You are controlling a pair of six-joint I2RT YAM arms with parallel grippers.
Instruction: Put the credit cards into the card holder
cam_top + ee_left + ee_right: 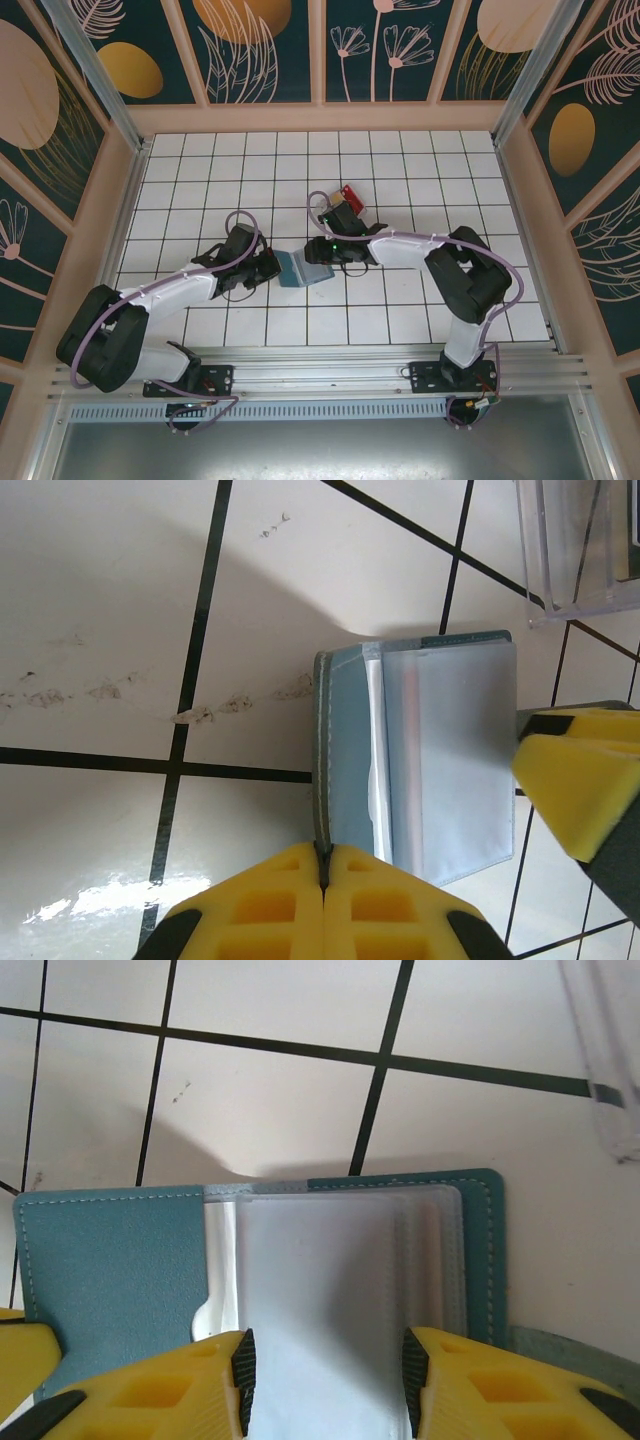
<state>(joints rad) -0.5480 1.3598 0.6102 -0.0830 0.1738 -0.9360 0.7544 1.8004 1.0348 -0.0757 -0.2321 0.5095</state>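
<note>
The teal card holder (293, 268) lies open on the tiles between the two arms. My left gripper (322, 865) is shut on the edge of its raised cover (325, 760), at the holder's left side in the top view (272, 268). My right gripper (325, 1370) comes in from the other side and is part open over the holder's clear pockets. One right finger (575, 780) shows beside the holder in the left wrist view. A red card (352, 195) sits in the clear tray.
The clear plastic tray (345, 208) stands just beyond the holder, close to the right wrist; its corner (580, 550) shows in the left wrist view. Wooden walls frame the white tiled floor (450, 180). A metal rail (330, 370) with both arm bases runs along the near edge.
</note>
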